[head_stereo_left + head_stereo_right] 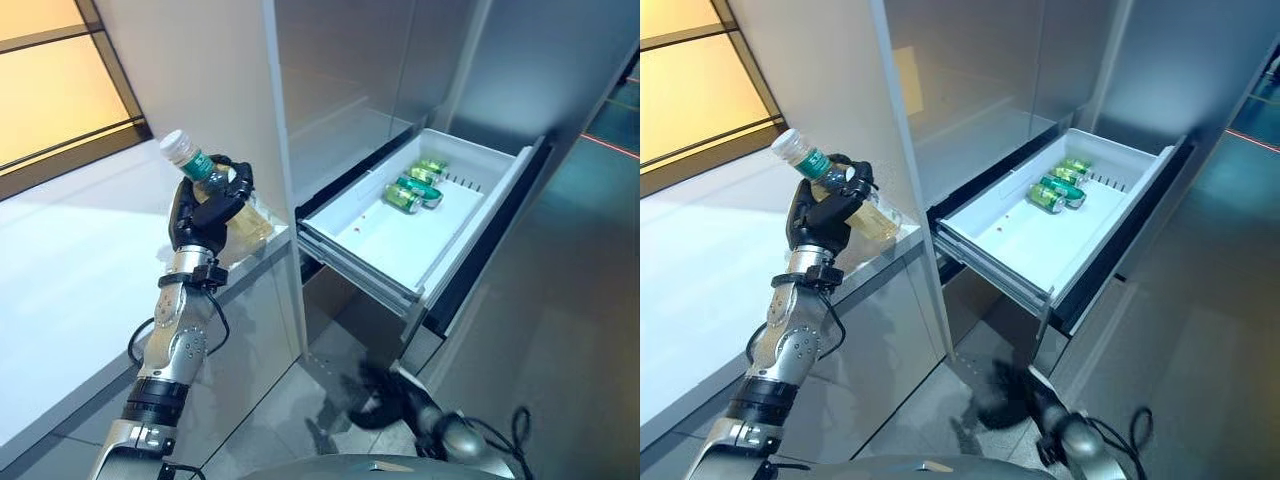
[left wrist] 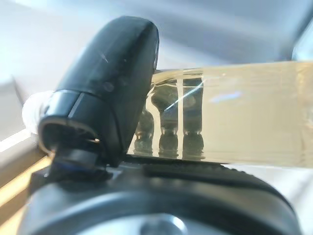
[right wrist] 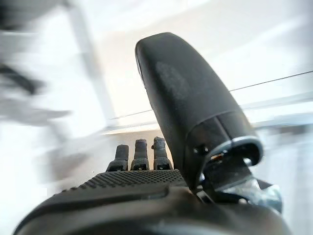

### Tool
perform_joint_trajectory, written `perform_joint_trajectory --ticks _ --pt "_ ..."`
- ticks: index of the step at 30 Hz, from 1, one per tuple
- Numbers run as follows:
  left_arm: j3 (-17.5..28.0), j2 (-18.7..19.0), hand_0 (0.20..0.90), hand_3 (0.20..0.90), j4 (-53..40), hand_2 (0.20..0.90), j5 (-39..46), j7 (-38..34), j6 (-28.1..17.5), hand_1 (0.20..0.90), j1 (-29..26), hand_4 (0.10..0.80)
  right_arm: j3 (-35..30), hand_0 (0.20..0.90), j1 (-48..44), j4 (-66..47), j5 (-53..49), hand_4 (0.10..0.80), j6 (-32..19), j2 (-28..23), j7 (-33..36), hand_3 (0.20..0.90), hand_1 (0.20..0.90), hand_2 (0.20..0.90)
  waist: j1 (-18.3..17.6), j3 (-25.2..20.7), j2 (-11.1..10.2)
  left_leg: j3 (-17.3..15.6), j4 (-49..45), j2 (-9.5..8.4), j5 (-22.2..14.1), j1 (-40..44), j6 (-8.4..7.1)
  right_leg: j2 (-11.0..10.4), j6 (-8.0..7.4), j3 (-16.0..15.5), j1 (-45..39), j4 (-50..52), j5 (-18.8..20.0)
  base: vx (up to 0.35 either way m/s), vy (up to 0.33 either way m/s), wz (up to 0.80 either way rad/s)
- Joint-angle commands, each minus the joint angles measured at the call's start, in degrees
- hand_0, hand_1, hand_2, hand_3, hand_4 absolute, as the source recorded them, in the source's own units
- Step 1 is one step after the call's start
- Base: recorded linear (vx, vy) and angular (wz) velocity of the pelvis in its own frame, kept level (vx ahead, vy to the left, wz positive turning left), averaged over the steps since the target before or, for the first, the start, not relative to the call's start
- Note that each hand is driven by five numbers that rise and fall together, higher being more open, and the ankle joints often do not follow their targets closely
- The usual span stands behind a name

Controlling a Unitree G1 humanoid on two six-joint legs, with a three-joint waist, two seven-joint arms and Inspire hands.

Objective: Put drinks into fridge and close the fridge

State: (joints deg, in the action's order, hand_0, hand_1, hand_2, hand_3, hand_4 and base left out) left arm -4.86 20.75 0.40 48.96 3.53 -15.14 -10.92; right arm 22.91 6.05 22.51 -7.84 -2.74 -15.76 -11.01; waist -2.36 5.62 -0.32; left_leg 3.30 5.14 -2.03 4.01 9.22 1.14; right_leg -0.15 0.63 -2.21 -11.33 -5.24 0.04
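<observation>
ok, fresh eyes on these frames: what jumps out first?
The left hand stands out, raised beside the counter with its fingers curled round a tilted bottle of pale yellow drink, white cap up. Next, the white fridge drawer pulled wide open, with green cans lying on their sides near its back. The right hand hangs low by the floor, holding nothing.

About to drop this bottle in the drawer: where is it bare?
The drawer floor is bare from its near front edge up to the green cans, which crowd the far end. The left hand holds the bottle above the counter.
</observation>
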Motion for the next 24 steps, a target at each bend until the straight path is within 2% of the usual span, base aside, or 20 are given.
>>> perform_joint_trajectory --ticks 1,2,7,10,17,20,24 --pt "1.74 1.46 0.300 0.200 -8.22 0.300 -0.23 6.59 -7.91 0.300 -10.54 0.100 -1.35 0.900 -6.35 -10.62 -2.06 0.800 -3.23 -0.98 -1.25 0.900 0.900 0.900 0.20 -2.70 0.17 0.06 -0.14 -0.86 -4.99 0.41 0.64 -1.29 -2.20 1.49 2.16 2.54 -0.21 -0.056 -0.010 0.02" --pt "1.29 1.39 0.300 0.200 -9.44 0.300 -0.70 7.64 -7.71 0.300 -10.14 0.100 -2.40 0.900 -7.54 -16.55 -3.33 0.800 -1.84 -1.77 -2.11 0.900 0.900 0.900 0.27 -2.62 0.12 -0.02 -0.14 -0.85 -4.90 0.31 0.61 -1.30 -2.25 1.58 2.16 2.36 -0.11 -0.041 -0.004 0.01" --pt "0.06 1.40 0.300 0.200 -11.61 0.300 0.06 12.17 -7.55 0.300 -9.55 0.100 -5.63 0.900 -11.90 -28.31 -8.19 0.800 -1.86 -3.81 -3.84 0.900 0.900 0.900 0.70 -2.56 0.10 -0.31 -0.14 -0.91 -4.20 -0.41 0.61 -1.23 -2.31 2.05 2.91 2.30 0.62 -0.053 0.000 0.01" --pt "-0.69 1.79 0.300 0.200 -12.92 0.300 0.63 14.38 -6.28 0.300 -10.00 0.100 -7.26 0.900 -16.74 -34.77 -11.35 0.800 0.48 -4.72 -4.39 0.900 0.900 0.900 1.06 -2.92 0.15 -0.39 -0.14 -0.95 -4.12 -0.69 0.58 -1.24 -2.35 2.13 3.06 2.05 0.80 -0.021 0.000 0.00" --pt "-3.13 2.80 0.300 0.200 -16.92 0.300 -0.11 16.42 -2.86 0.300 -10.30 0.100 -8.19 0.900 -20.88 -40.93 -18.09 0.800 4.19 -6.82 -4.89 0.900 0.900 0.900 1.54 -3.63 -0.05 -0.61 -0.14 -0.85 -3.94 -1.04 0.50 -1.32 -2.48 1.84 3.25 1.87 0.89 0.000 0.000 0.00" --pt "-4.55 3.26 0.300 0.200 -17.70 0.300 -1.42 16.90 -2.01 0.300 -10.67 0.100 -7.69 0.900 -21.63 -41.68 -22.65 0.800 6.63 -7.00 -5.45 0.900 0.900 0.900 1.63 -3.72 -0.18 -0.53 -0.14 -0.85 -3.92 -1.02 0.55 -1.32 -2.44 1.58 3.10 1.72 0.95 0.000 0.000 0.00" --pt "-7.49 3.93 0.300 0.200 -18.66 0.300 -4.55 16.44 -0.98 0.300 -11.90 0.100 -5.69 0.900 -23.20 -42.52 -24.73 0.800 7.28 -6.68 -4.58 0.900 0.900 0.900 1.77 -3.83 -0.41 -0.44 -0.14 -0.86 -3.92 -1.03 0.53 -1.31 -2.52 1.40 3.00 1.52 1.07 0.000 0.000 0.00"
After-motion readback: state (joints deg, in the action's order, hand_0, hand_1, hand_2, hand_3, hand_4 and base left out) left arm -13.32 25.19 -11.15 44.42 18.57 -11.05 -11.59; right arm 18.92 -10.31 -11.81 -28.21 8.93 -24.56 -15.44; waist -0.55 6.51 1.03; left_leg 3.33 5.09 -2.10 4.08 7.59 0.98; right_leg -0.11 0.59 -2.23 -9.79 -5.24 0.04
